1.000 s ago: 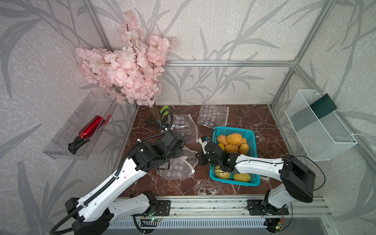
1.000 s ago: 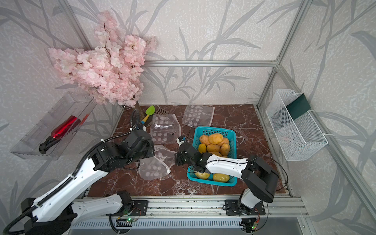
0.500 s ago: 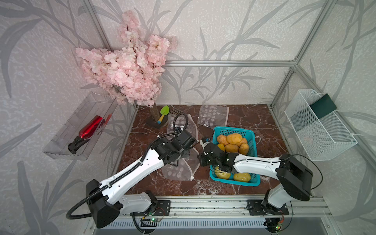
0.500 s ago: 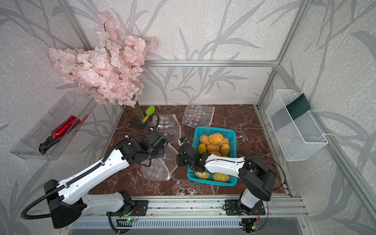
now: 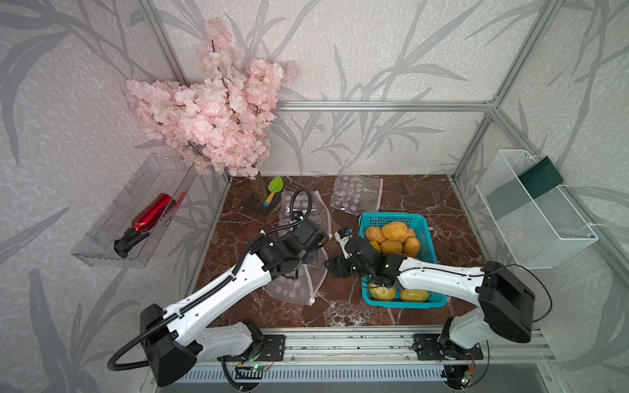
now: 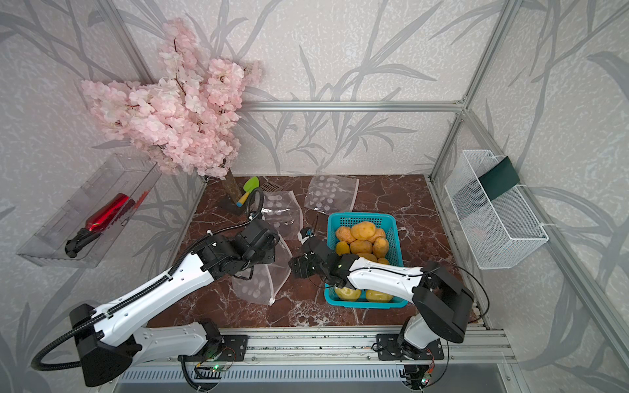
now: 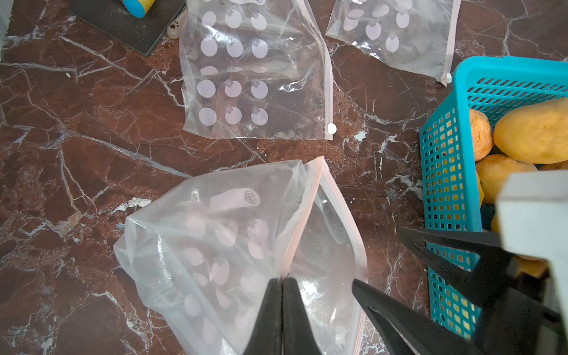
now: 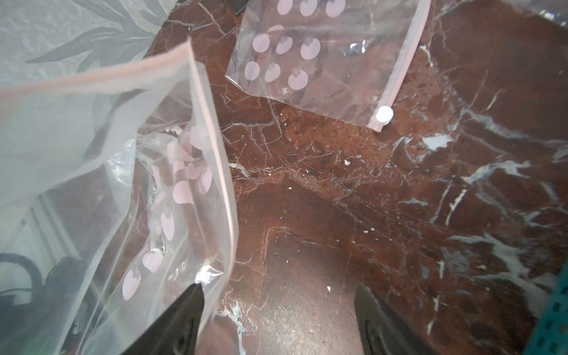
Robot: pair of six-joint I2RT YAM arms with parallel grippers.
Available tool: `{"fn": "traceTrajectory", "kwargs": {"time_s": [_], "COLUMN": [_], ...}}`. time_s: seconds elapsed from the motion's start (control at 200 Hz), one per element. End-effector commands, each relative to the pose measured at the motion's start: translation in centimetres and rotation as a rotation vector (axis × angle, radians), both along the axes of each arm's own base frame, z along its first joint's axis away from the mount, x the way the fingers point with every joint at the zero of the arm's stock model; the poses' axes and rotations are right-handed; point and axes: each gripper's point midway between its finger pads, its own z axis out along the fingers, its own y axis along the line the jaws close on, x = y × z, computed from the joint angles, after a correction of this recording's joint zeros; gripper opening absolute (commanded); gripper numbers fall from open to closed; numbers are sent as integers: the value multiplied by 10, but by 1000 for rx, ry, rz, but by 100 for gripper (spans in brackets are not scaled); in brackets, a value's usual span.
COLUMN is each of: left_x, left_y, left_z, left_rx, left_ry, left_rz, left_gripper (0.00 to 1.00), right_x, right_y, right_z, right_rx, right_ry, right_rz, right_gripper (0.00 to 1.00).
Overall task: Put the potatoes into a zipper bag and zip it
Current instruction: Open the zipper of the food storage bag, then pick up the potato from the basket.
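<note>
The brown marble table [image 5: 425, 200] fills the floor of the frame. At its 11 o'clock a pink blossom branch [image 5: 218, 115] leans over the back corner. A white wire basket [image 5: 531, 217] hangs on the wall at 3 o'clock and a clear tray [image 5: 112, 217] with a red bottle [image 5: 151, 214] at 9 o'clock. The teal basket [image 5: 394, 216] sits between 3 and 4 o'clock. It holds the potatoes [image 5: 391, 234], none of them bagged, and the right arm lies across its near half, hiding some. At the basket's 9 o'clock the open zipper bag [image 7: 215, 246] has its upper rim lifted, with the left gripper [image 7: 282, 282] pressed together on that zip strip. The right gripper [image 8: 278, 289] is spread wide and holds nothing, between the bag's mouth and the basket. One of its fingers is close against the loose film; I cannot tell if it touches. Two flat bags [image 7: 255, 76] [image 7: 396, 30] lie toward 12 o'clock, with a green trowel [image 5: 274, 189] beside them.
</note>
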Motion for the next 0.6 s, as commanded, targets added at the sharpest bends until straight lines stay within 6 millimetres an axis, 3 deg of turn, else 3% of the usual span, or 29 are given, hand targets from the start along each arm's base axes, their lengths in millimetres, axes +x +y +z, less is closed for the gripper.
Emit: {"fn": "traceTrajectory", "kwargs": {"time_s": [0.0, 0.25, 0.35, 0.445, 0.595], "left_x": [1, 0, -2, -1, 1], "left_y": [4, 5, 8, 7, 2], "left_z": [2, 4, 8, 7, 3], "left_rx": [7, 0, -14, -33, -36], "left_ry": [-24, -32, -50, -80, -66], "left_rz": [2, 3, 6, -1, -10], "left_gripper": [0, 0, 0, 0, 0], "right_x": [1, -4, 0, 6, 26], "right_y": [-15, -91, -133, -175, -191], "right_z": [46, 91, 105, 105, 102], "right_rx": [15, -56, -67, -40, 160], "right_ry": [-98, -166, -148, -65, -10], "right_rz": [-3, -204, -341, -507, -546], "right_gripper": [82, 87, 94, 97, 98]}}
